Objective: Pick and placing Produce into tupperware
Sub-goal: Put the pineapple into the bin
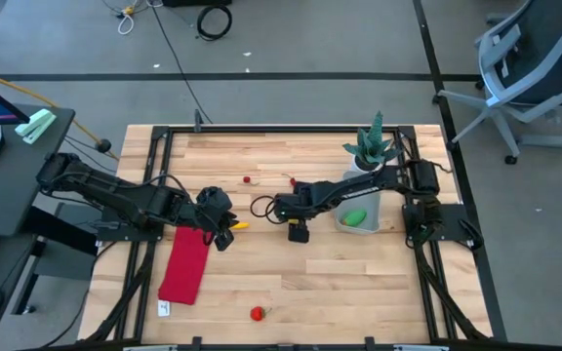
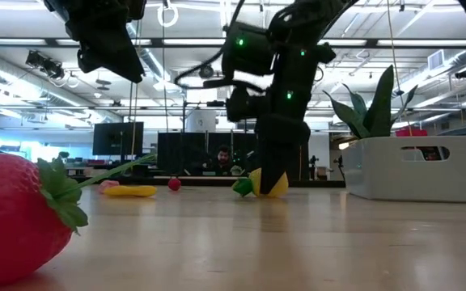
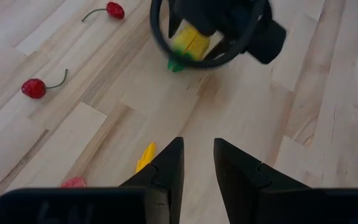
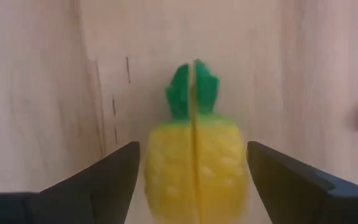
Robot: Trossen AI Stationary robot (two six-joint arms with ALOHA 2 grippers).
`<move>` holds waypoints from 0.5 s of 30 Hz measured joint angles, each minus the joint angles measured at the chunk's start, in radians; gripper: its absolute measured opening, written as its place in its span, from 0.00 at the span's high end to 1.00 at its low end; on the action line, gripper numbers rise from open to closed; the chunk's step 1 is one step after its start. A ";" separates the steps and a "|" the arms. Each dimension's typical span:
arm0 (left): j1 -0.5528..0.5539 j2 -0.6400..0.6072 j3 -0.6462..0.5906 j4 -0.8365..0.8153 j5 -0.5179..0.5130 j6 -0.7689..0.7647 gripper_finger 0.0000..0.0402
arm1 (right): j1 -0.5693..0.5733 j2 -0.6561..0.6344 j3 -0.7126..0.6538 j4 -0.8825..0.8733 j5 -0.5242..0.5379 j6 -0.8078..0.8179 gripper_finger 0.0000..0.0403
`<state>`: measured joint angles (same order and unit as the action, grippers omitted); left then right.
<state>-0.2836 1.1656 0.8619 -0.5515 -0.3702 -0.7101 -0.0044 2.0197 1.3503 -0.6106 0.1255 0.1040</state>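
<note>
A yellow toy pineapple with a green crown lies on the table, also seen in the low view and the left wrist view. My right gripper is open and lowered over it, one finger at each side; touch cannot be told. In the high view my right gripper hides most of it. The translucent tupperware stands just right of that gripper with a green piece inside. My left gripper hovers left of centre, open by a narrow gap and holding nothing, above a small yellow piece.
Two red cherries lie toward the far side. A strawberry sits near the near edge. A flat red cloth lies under the left arm. A spiky plant in a white pot stands behind the tupperware.
</note>
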 joint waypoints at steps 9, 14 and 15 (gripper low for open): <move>0.000 0.000 0.000 0.000 0.000 0.000 0.77 | -0.007 0.011 0.000 0.003 0.004 0.005 0.28; 0.000 0.000 0.000 0.000 0.000 0.000 0.77 | -0.020 -0.011 0.001 0.004 0.012 0.017 0.38; 0.000 0.000 0.000 0.000 0.000 0.000 0.77 | -0.023 -0.011 0.001 0.005 0.011 0.023 0.40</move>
<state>-0.2836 1.1652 0.8619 -0.5518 -0.3702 -0.7105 -0.0270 2.0087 1.3514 -0.6051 0.1360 0.1265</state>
